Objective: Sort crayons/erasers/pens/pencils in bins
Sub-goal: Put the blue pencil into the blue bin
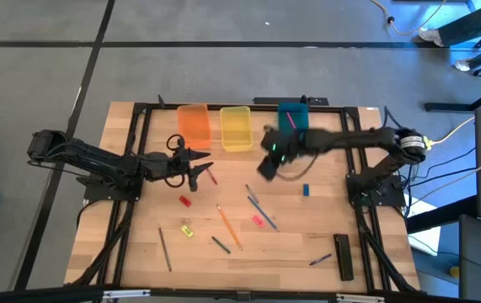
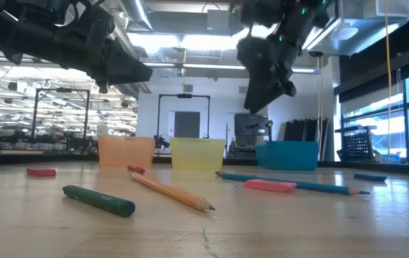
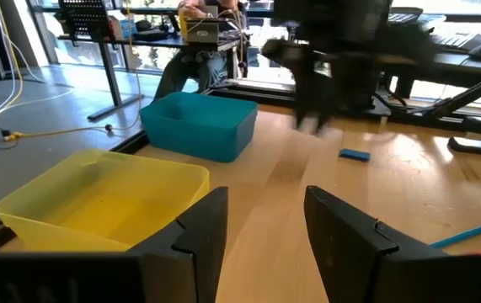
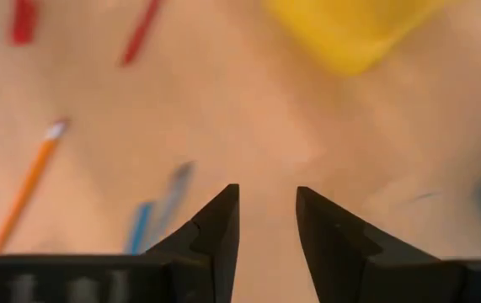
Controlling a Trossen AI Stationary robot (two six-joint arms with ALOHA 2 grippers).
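Three bins stand at the table's far side: orange [image 1: 194, 124], yellow [image 1: 236, 126] and teal [image 1: 293, 118], the teal one with a pink-red stick in it. My left gripper [image 1: 202, 168] hovers open and empty in front of the orange bin, above a red stick [image 1: 212, 175]; its fingers [image 3: 198, 236] show apart in the left wrist view. My right gripper [image 1: 267, 168] hangs above the table in front of the yellow bin, open by a narrow gap [image 4: 267, 202] and empty. An orange pencil [image 1: 229, 225], blue pencils [image 1: 261, 210], crayons and erasers lie flat on the table.
On the wood lie a red eraser [image 1: 184, 200], a yellow eraser [image 1: 187, 230], a pink eraser [image 1: 259, 220], a blue eraser [image 1: 305, 190], a grey crayon [image 1: 164, 248], a green crayon [image 1: 221, 245], a pen [image 1: 320, 260] and a black flat bar [image 1: 343, 255].
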